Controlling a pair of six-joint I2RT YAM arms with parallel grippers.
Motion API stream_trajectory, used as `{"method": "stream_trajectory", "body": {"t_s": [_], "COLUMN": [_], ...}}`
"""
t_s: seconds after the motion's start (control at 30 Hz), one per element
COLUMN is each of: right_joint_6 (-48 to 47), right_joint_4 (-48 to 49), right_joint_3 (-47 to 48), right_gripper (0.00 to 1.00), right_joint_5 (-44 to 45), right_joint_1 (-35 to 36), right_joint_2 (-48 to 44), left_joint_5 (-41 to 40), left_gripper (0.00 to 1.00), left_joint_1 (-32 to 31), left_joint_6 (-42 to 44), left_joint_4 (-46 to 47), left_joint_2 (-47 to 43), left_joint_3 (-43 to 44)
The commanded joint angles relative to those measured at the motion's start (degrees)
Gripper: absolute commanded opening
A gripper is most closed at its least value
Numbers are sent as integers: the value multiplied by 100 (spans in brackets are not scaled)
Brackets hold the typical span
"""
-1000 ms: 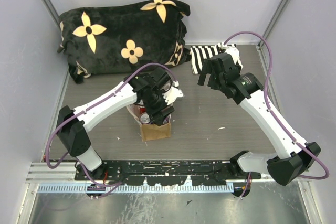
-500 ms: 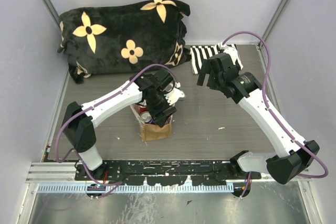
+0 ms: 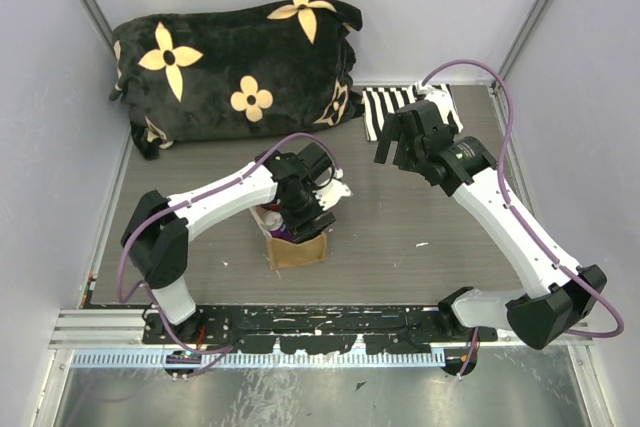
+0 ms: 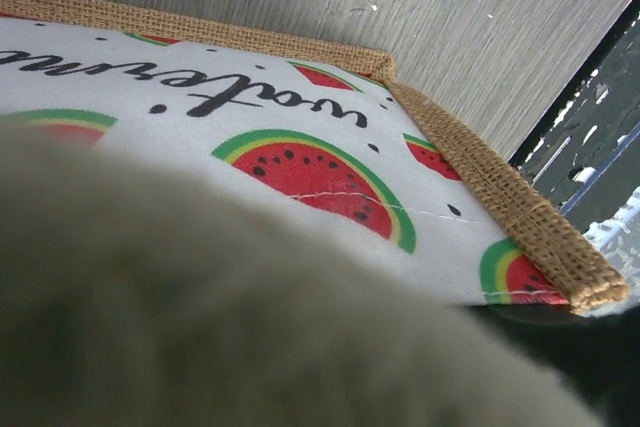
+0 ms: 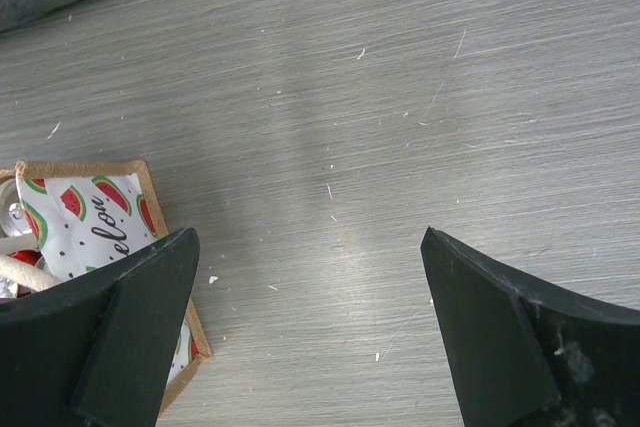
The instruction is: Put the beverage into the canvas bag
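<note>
The canvas bag (image 3: 298, 250) is stood upright near the front of the table (image 3: 420, 227), with its mouth turned up. Inside it a drink can (image 5: 14, 211) is seen, silver top up, so its long side runs up and down. The left claw (image 3: 306, 215) is set low in the bag's mouth. Whether it is open or closed cannot be told. Farther back, the right claw (image 5: 310, 287) is held wide open above bare table. A striped cloth (image 3: 385, 112) and a black flowered pillow (image 3: 235, 62) are laid behind.
</note>
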Motion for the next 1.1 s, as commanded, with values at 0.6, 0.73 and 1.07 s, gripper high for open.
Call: {"method": "stream_trajectory", "body": {"t_s": [0.6,0.73,1.07], "right_joint_6": [30,31,43], "right_joint_4": [116,115,123], "right_joint_3": [207,206,240], "right_gripper": [99,99,99], "right_joint_5": [-82,-96,-112], "right_joint_1": [-27,-28,-27], "right_joint_2": [6,24,56], "left_joint_5": [179,249,488], "left_gripper": [95,96,97], "left_joint_1": [-132,-152,-157], "left_joint_6": [-250,-222,-165], "left_joint_4": [37,-52,-361], "left_joint_2": [25,-7,-266], "left_joint_3": [525,624,874]}}
